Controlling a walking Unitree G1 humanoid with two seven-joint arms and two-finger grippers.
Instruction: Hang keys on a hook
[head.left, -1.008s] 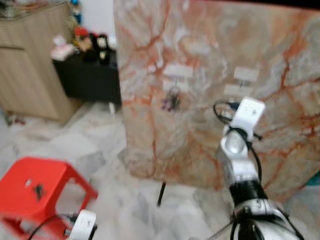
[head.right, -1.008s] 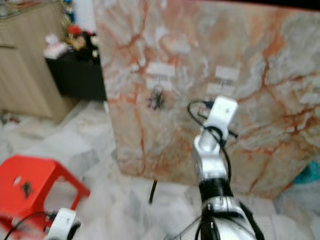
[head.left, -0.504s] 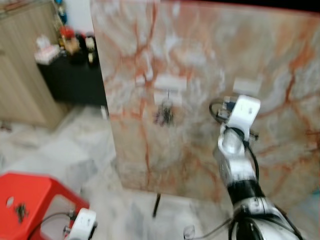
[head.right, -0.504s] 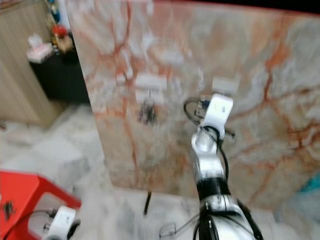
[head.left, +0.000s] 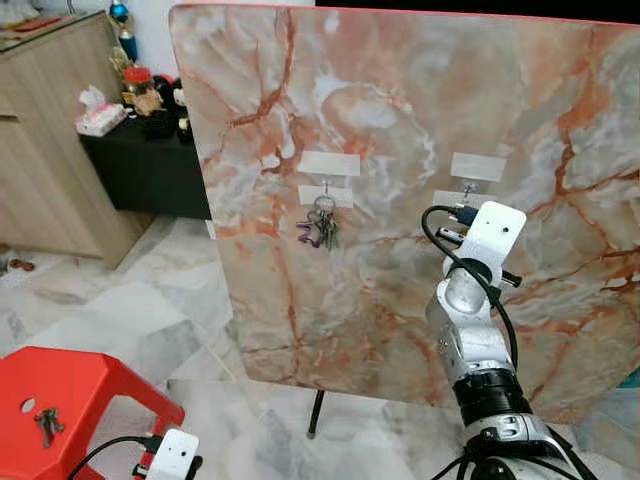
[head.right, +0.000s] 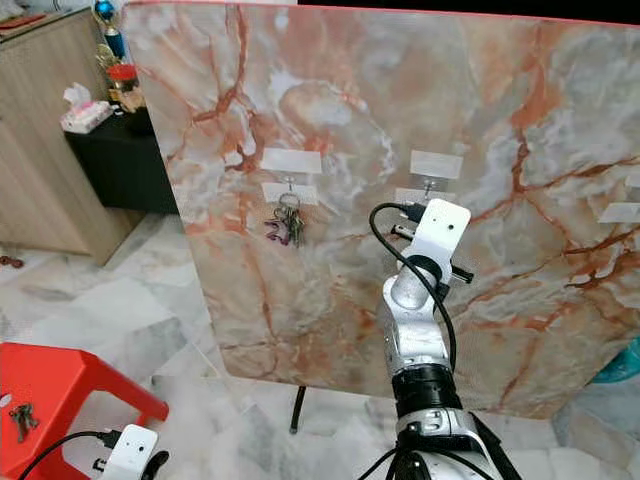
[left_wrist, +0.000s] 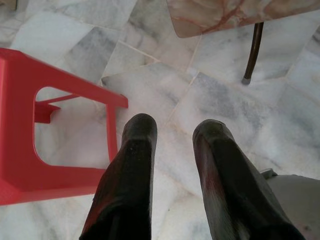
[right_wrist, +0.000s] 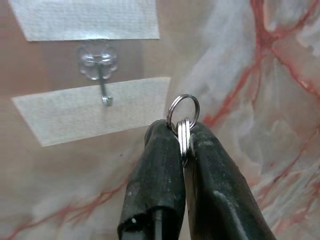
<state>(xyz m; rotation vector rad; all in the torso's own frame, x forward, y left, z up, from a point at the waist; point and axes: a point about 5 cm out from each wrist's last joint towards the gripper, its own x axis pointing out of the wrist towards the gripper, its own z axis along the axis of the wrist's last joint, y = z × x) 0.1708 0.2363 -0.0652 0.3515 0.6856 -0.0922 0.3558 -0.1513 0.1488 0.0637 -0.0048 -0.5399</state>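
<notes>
An upright marble board (head.left: 400, 130) carries two small hooks under strips of tape. A bunch of keys (head.left: 322, 225) hangs on the left hook. The right hook (head.left: 466, 188) is bare. My right arm's wrist (head.left: 485, 240) is raised just below and in front of that hook. In the right wrist view my right gripper (right_wrist: 182, 132) is shut on a silver key ring (right_wrist: 183, 111), which stands close beside the metal hook (right_wrist: 101, 70) without touching it. My left gripper (left_wrist: 175, 127) hangs low over the floor, open and holding nothing.
A red plastic stool (head.left: 60, 400) stands at the lower left with another small key set (head.left: 45, 425) on its seat. The board's dark leg (head.left: 315, 415) rests on the marble floor. A wooden cabinet (head.left: 50, 150) and a black side table (head.left: 150, 160) stand at the left.
The camera has swung and the picture has sharpened, so the board now sits more to the left. My right arm stays raised before the right hook. The left arm still hangs low.
</notes>
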